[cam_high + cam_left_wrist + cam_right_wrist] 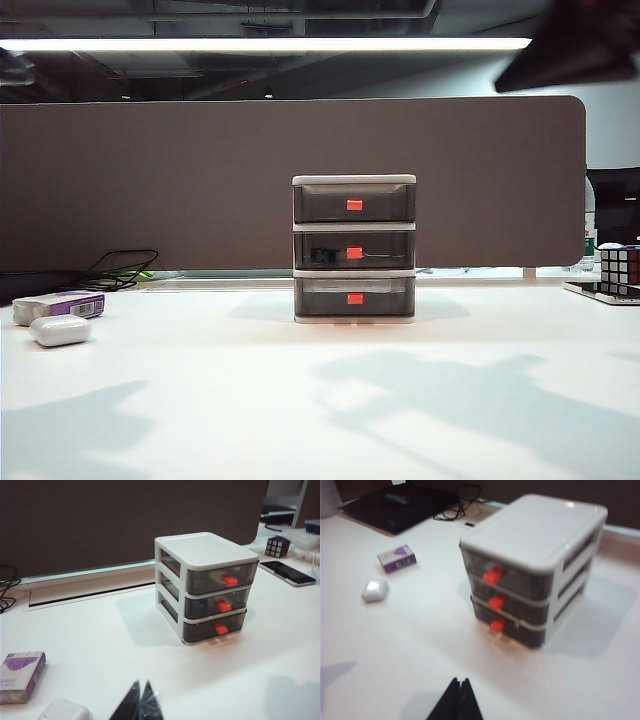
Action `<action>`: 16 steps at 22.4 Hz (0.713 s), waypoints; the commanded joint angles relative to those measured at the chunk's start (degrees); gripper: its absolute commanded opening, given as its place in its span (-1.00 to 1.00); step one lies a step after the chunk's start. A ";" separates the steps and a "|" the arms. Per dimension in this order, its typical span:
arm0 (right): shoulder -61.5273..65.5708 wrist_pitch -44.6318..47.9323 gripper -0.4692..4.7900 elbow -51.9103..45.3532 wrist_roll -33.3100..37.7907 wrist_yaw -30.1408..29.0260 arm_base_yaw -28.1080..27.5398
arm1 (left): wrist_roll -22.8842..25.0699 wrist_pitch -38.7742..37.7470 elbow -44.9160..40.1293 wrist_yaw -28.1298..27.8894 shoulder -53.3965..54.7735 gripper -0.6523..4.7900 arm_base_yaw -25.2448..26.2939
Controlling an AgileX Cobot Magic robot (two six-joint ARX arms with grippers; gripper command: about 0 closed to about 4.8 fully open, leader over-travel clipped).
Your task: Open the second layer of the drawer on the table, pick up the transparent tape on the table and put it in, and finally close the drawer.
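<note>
The drawer is standing upright toward the far side of the table, in front of a dark partition, with all three layers pushed in. The second layer is sitting flush between the top and bottom layers, its red tab facing forward. A dark shape is showing dimly through its smoky front, to the left of the tab; it cannot be identified. The tape is not lying anywhere on the open table.

The left gripper is hanging over the table in front of the drawer and to its left, fingers nearly closed. The right gripper is hanging in front of the drawer and to its right, fingers pressed together and empty.

A purple box and a white case are lying well left of the drawer, just beside each other. A cube and a phone are resting well right of it.
</note>
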 commanded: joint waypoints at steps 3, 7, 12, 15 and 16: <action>-10.47 1.53 -0.84 -9.75 3.58 4.22 0.09 | -2.82 -3.08 -4.46 0.50 -8.92 -0.78 0.02; -19.93 2.03 -0.84 -17.51 8.26 8.55 0.09 | -5.95 -7.41 -5.86 1.64 -13.29 -0.78 0.07; -32.06 -0.94 -0.84 -22.99 10.40 13.18 0.15 | -6.62 -9.20 -5.99 1.11 -14.10 -0.78 0.07; -38.18 -5.14 -0.84 -25.03 10.40 16.26 0.15 | -6.36 -9.11 -6.27 -0.33 -14.10 -0.78 0.11; -39.93 -6.21 -0.84 -25.77 10.38 16.74 0.13 | -6.32 -8.70 -6.73 -0.44 -14.10 -0.78 0.11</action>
